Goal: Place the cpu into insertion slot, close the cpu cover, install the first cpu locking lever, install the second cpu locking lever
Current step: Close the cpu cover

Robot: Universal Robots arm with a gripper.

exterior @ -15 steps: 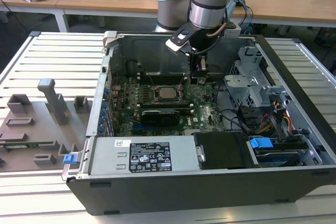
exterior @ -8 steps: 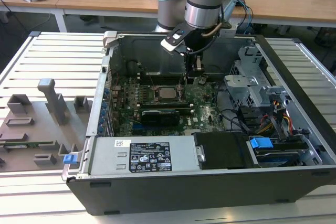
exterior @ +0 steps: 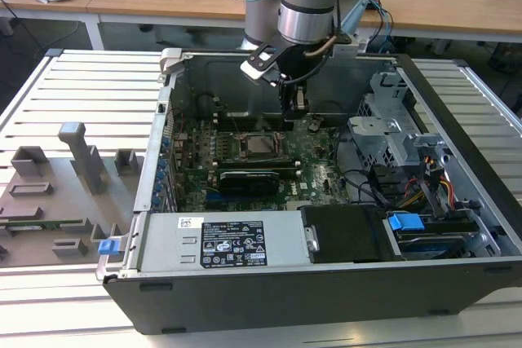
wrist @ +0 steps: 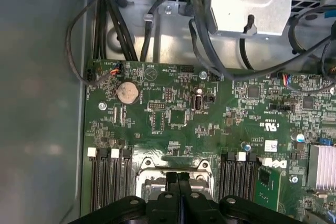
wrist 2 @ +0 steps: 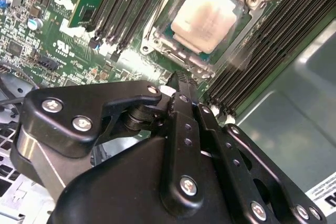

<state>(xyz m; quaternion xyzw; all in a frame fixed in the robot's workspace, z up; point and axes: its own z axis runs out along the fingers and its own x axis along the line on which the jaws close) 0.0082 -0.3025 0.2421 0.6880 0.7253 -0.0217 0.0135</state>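
cpu [wrist 2: 207, 17] seated in insertion slot [wrist 2: 167, 11], gripper [wrist 2: 179, 78] closed, holding nothing, tips poised just beside slot edge, inside open computer case [exterior: 269, 303]

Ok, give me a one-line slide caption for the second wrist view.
Shut gripper poised near the insertion slot, with the cpu seated inside, on the green motherboard.

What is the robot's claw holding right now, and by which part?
Nothing. The gripper is shut with nothing caught in it. It hangs close above the cpu, which lies seated on the motherboard.
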